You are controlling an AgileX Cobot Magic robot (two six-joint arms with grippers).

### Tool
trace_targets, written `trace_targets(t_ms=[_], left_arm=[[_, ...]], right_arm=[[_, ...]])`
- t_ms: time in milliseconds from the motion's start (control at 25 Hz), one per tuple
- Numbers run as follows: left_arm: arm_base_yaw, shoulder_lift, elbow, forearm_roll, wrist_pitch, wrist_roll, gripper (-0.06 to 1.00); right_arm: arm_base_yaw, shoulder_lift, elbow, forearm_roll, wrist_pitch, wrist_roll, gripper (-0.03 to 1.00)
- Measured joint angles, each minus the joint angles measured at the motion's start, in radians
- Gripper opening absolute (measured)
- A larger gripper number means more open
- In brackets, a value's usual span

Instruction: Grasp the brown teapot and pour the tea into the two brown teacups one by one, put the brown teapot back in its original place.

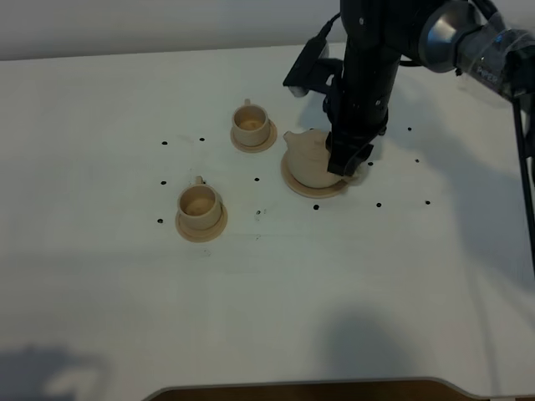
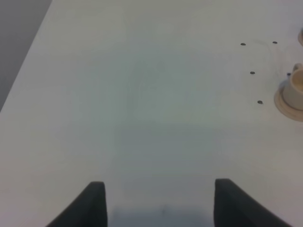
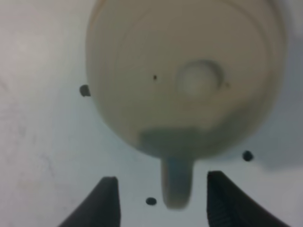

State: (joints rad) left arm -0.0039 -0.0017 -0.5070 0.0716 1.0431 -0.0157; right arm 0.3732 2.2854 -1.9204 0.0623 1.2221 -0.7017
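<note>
The brown teapot [image 1: 309,156] sits on its wide saucer [image 1: 311,189] right of centre, spout pointing left. My right gripper [image 1: 349,164] hangs over its right side at the handle. In the right wrist view the teapot [image 3: 184,71] fills the picture, and its loop handle [image 3: 177,182] lies between my open fingers [image 3: 106,201] without touching them. Two brown teacups stand on saucers left of the pot: one at the back [image 1: 250,123], one nearer the front [image 1: 199,203]. My left gripper [image 2: 158,201] is open and empty over bare table; a cup [image 2: 296,85] shows at that view's edge.
Small black dots [image 1: 378,204] mark the white table [image 1: 267,317] around the tea set. The right arm's black body [image 1: 368,58] rises behind the teapot. A dark edge [image 1: 301,391] runs along the table's front.
</note>
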Motion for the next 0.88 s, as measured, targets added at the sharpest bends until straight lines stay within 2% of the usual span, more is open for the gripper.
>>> trace_targets(t_ms=[320,880], left_arm=[[0.000,0.000,0.000,0.000,0.000,0.000,0.53],[0.000,0.000,0.000,0.000,0.000,0.000,0.53]], right_arm=[[0.000,0.012,0.007,-0.009,-0.013,0.002,0.43],[0.000,0.028,0.007,-0.035,-0.054,0.076,0.43]])
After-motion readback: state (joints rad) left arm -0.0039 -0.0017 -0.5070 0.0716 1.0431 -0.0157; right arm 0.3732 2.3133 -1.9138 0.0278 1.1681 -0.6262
